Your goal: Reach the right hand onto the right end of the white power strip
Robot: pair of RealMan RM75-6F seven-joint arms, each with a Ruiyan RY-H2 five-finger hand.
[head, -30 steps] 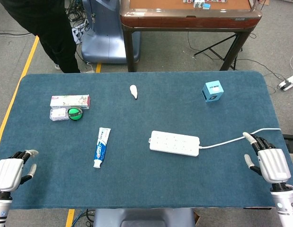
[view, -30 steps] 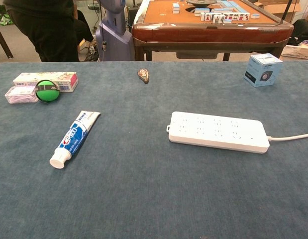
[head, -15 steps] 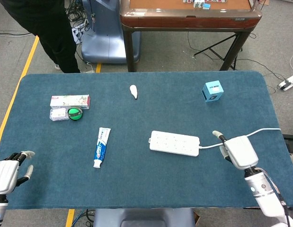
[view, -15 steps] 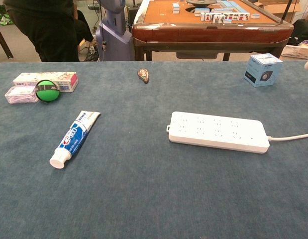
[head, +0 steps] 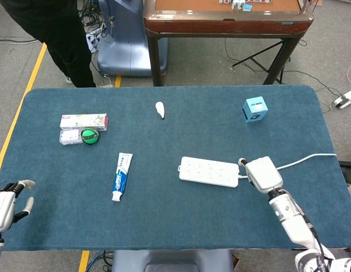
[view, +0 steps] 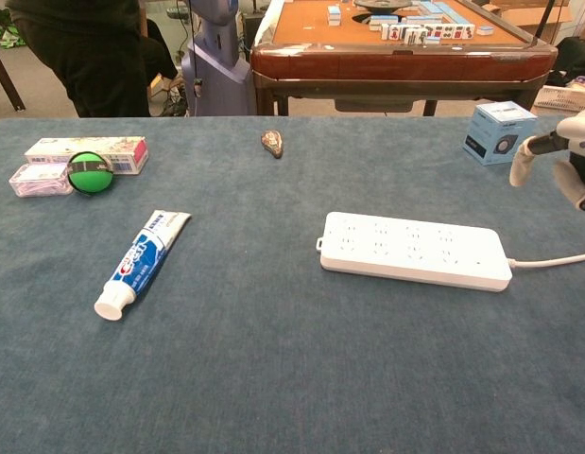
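Observation:
The white power strip (head: 209, 171) (view: 415, 251) lies flat right of the table's middle, its cable (head: 305, 160) running off to the right edge. My right hand (head: 262, 174) is just beyond the strip's right end, over the cable's start. In the chest view the right hand (view: 561, 161) shows at the right edge, raised above the cloth and clear of the strip, fingers apart and holding nothing. My left hand (head: 5, 201) is at the table's near left corner, fingers apart, also holding nothing.
A toothpaste tube (head: 122, 175) lies left of the strip. A long box (head: 84, 120), a clear case (head: 69, 136) and a green round thing (head: 90, 136) sit at the far left. A blue cube box (head: 254, 109) stands at the back right, a small white object (head: 160, 109) at the back middle.
My right hand has moved left and forward from the table's near right corner to just past the strip's right end. My left hand has slid slightly further left.

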